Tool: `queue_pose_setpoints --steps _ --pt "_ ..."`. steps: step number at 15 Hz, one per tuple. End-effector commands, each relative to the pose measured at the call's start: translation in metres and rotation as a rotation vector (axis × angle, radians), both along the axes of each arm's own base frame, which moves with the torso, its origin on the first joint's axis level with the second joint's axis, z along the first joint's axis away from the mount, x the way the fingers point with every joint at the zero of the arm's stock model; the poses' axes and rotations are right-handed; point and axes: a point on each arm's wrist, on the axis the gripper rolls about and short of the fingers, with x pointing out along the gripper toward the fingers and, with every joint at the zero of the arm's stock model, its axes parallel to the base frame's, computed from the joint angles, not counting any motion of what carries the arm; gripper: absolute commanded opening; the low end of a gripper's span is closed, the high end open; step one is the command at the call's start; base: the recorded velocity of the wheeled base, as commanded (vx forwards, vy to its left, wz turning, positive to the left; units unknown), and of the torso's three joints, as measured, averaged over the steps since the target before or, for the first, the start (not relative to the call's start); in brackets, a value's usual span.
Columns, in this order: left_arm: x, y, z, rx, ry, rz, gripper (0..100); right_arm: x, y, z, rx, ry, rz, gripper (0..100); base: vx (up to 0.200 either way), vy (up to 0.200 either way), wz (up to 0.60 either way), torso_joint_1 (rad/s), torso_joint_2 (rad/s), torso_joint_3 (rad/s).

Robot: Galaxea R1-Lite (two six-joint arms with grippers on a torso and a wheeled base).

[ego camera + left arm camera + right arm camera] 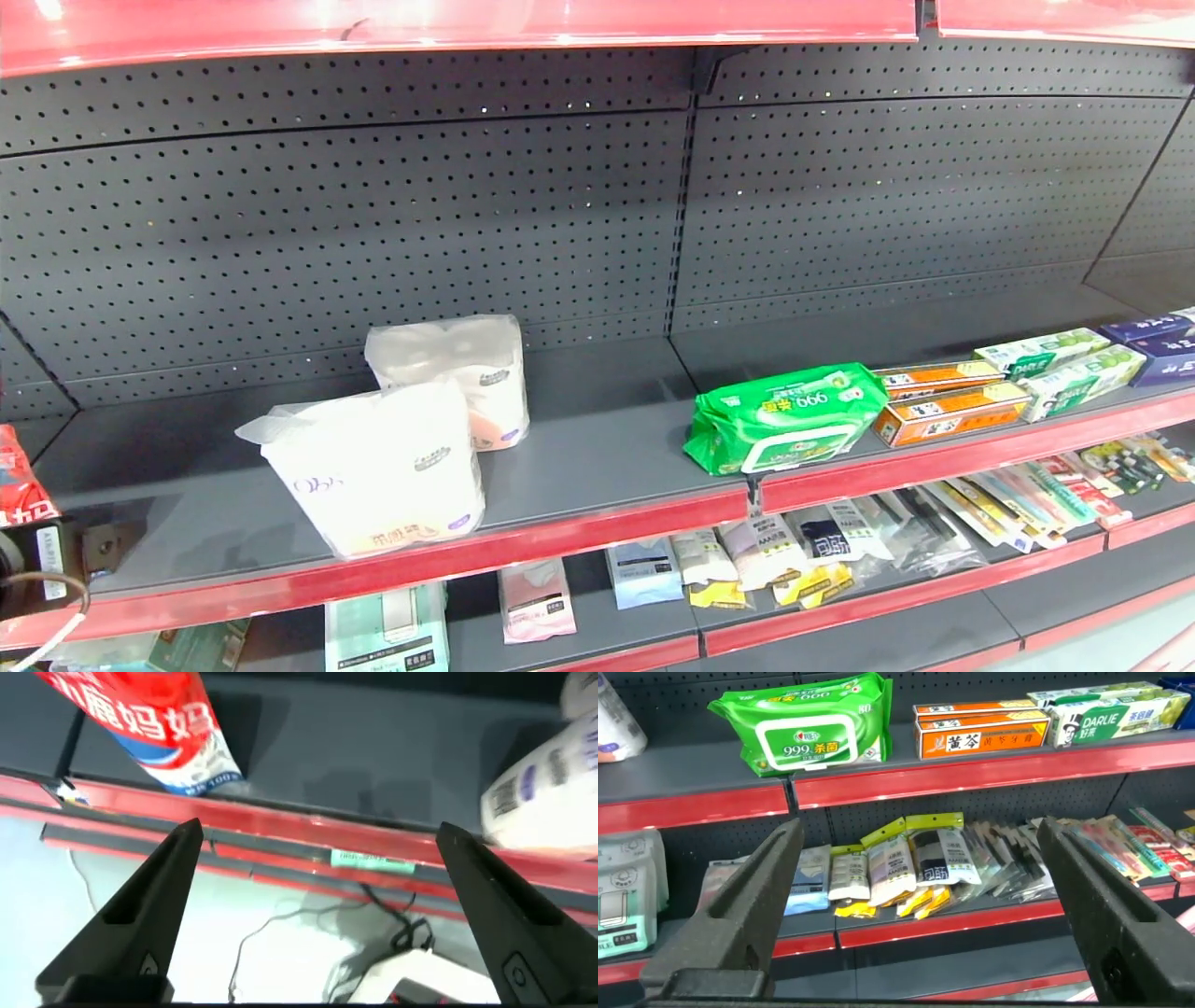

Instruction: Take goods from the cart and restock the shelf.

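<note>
Both tools are spread wide and hold nothing: the left tool (320, 829) hangs before the red front edge of the grey metal shelf (597, 448), the right tool (920, 826) faces the tier below. The front white plastic-wrapped tissue pack (383, 467) stands right at that edge (a careless nudge could topple it). On the shelf: two such tissue packs, one green wipes pack (784, 415), two orange cardboard boxes (948, 411).
</note>
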Motion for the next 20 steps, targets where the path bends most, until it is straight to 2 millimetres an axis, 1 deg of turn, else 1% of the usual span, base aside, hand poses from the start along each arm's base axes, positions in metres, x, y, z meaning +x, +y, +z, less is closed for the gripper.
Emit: queue_pose_setpoints --steps 1,4,5,6,8,12,16,20 --pt "0.021 0.003 -0.015 -0.012 0.080 -0.004 100 0.000 0.000 0.000 0.000 0.001 0.002 100 0.000 0.000 0.00 0.000 0.00 0.000" --pt "0.039 0.006 -0.029 -0.019 0.123 -0.004 100 0.000 0.000 0.000 0.000 0.001 0.000 100 0.000 0.000 0.00 0.000 0.00 0.000" --pt "0.041 0.006 -0.031 -0.020 0.127 -0.004 100 0.000 0.000 0.000 0.000 0.001 0.002 100 0.000 0.000 0.00 0.000 0.00 0.000" --pt "0.049 0.007 -0.037 -0.023 0.143 -0.003 100 0.000 0.000 0.000 0.000 0.001 0.000 100 0.000 0.000 0.00 0.000 0.00 0.000" --pt "0.058 0.009 -0.045 -0.026 0.162 -0.003 100 0.000 0.000 0.000 0.000 0.001 0.000 100 0.000 0.000 0.00 0.000 0.00 0.000" --pt "0.070 0.005 -0.060 -0.031 0.204 -0.027 100 0.000 0.000 0.000 0.000 0.001 0.000 100 0.000 0.000 0.00 0.000 0.00 0.000" --pt "0.086 0.003 -0.071 -0.024 0.190 -0.049 100 0.000 0.000 0.000 0.000 0.001 0.000 100 0.000 0.000 0.00 0.000 0.00 0.000" --pt "0.096 0.000 -0.080 -0.023 0.190 -0.065 100 0.000 0.000 0.000 0.000 0.001 0.002 100 0.000 0.000 0.00 0.000 0.00 0.000"
